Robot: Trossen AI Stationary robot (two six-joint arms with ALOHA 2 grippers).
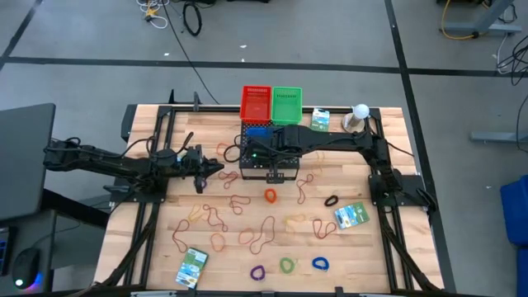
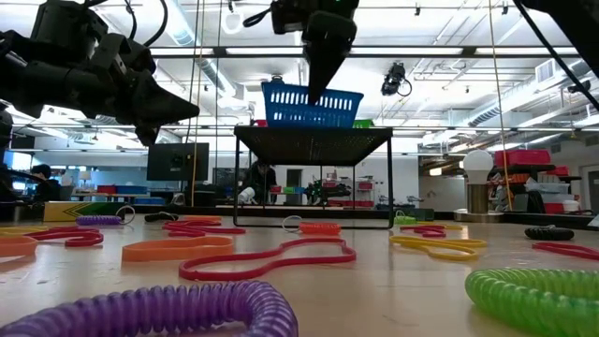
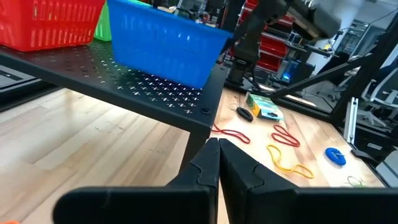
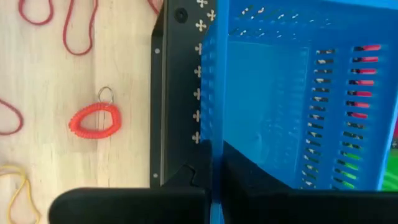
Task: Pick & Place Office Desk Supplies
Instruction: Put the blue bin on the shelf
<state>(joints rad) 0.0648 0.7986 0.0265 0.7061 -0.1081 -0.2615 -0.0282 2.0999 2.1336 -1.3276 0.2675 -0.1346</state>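
The left gripper [image 1: 216, 167], fingers shut and empty, hovers over scattered rubber bands [image 1: 239, 201] lying just ahead and below it. The right gripper [image 1: 273, 176], also shut, holds the rim of the blue basket [image 4: 298, 93].

White ball [image 1: 360, 110], black perforated stand [image 2: 314, 133]

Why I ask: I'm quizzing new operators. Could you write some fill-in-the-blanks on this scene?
1. The right gripper holds the rim of the ___ basket.
2. The left gripper is ___, like the right one.
3. The ball stands on the table's ___ side.

Missing words: blue; shut; right
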